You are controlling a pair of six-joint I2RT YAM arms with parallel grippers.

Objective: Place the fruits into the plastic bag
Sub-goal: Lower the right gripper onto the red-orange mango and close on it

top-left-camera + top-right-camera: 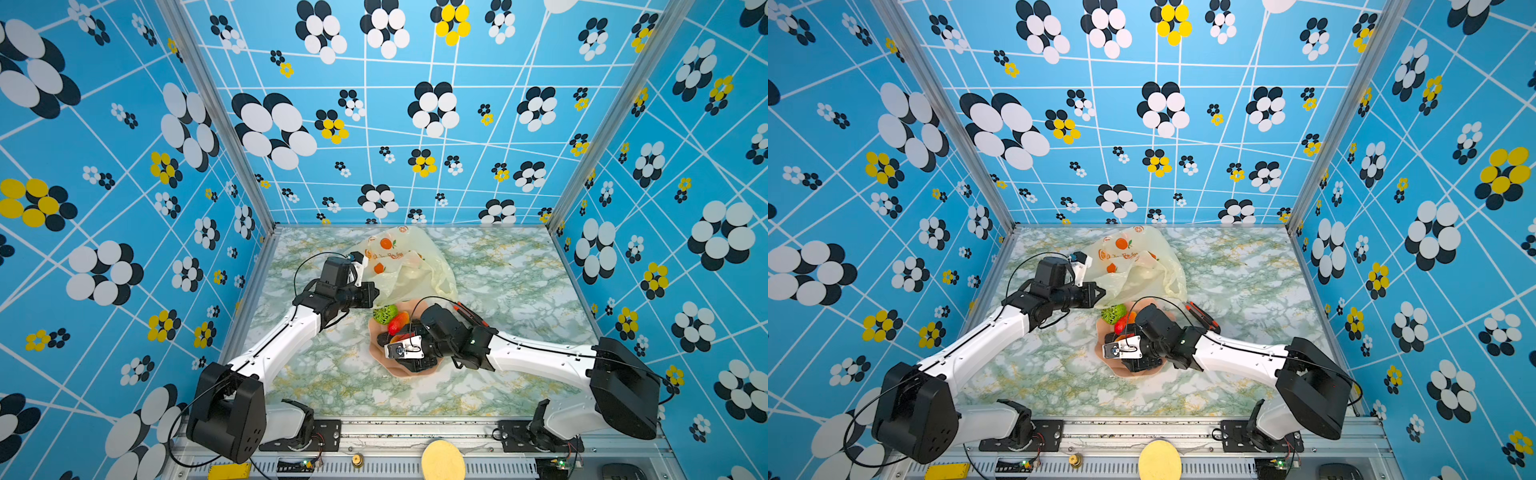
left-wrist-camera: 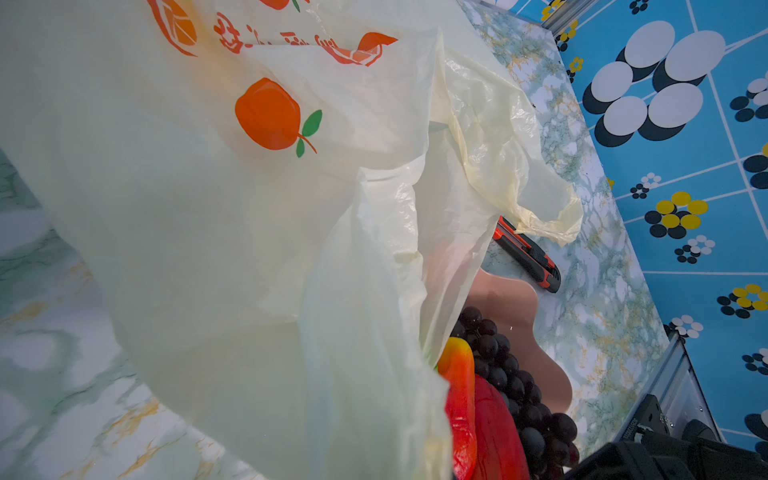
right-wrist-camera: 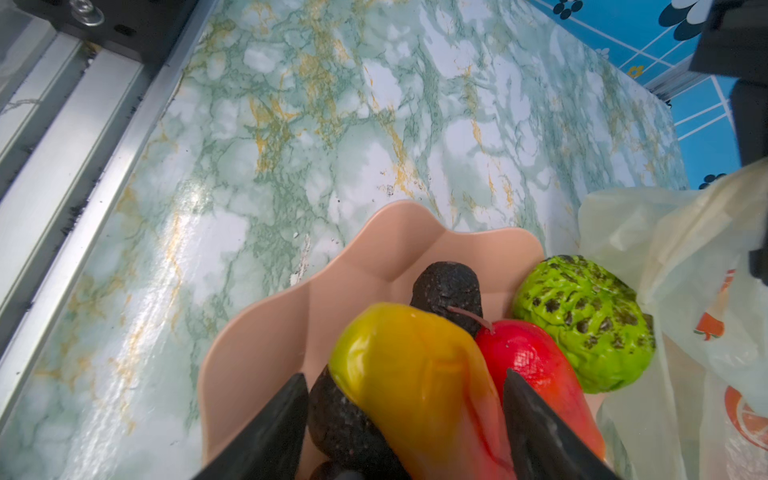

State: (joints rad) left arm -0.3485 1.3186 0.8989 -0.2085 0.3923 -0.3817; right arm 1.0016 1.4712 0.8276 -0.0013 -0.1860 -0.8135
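The fruits lie in a pink scalloped dish (image 3: 270, 332). They are a yellow-red mango (image 3: 415, 374), a red fruit (image 3: 528, 357), a bumpy green ball (image 3: 582, 320), two rough black ovals (image 3: 449, 286) and dark purple grapes (image 2: 507, 374). My right gripper (image 3: 407, 399) is open and reaches down into the dish, one finger on each side of the mango. The cream plastic bag (image 1: 411, 266) lies behind the dish. My left gripper (image 1: 374, 294) is shut on the bag's near edge and holds it up. In the left wrist view the bag (image 2: 249, 208) hides the jaws.
A red-and-black utility knife (image 1: 471, 313) lies on the marble table just right of the dish, under the right arm. The bag's loose handle loop (image 2: 532, 199) rests beside the knife (image 2: 528, 253). Blue patterned walls stand on three sides.
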